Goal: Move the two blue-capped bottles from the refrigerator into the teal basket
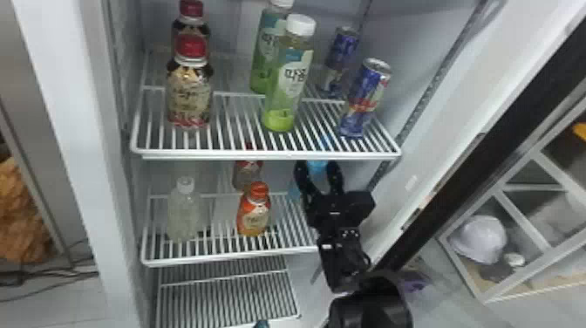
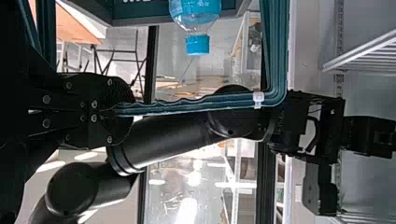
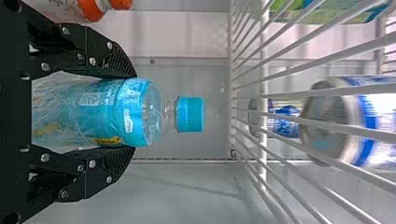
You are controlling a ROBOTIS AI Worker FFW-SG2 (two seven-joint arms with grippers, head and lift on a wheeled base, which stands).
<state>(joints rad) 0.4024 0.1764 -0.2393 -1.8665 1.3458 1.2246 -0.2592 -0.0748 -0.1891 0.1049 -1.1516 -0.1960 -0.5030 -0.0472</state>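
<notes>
- Securing the clear plastic blue-capped bottle (image 3: 109, 112), the right black gripper (image 3: 135, 112) is pinching it.
- Left black gripper (image 2: 128, 112) is clamping the teal basket (image 2: 276, 51).
- Next, pickup is needing upright withdrawal.

Tally by kind. Bottles, nine in all: blue-capped bottles (image 3: 98, 112), two, one per wrist view; dark-patterned bottles with red caps (image 1: 189, 93), two; green bottles with white caps (image 1: 287, 78), two; small bottles with red or orange tones (image 1: 254, 213), two; clear bottle with white cap (image 1: 184, 213), one. Blue-and-silver drink cans (image 1: 365, 98), two. White wire shelves (image 1: 261, 154) in the head view, three. Teal basket (image 2: 140, 13), one. Refrigerator (image 1: 74, 131), one. Bottles and cans together, eleven.
</notes>
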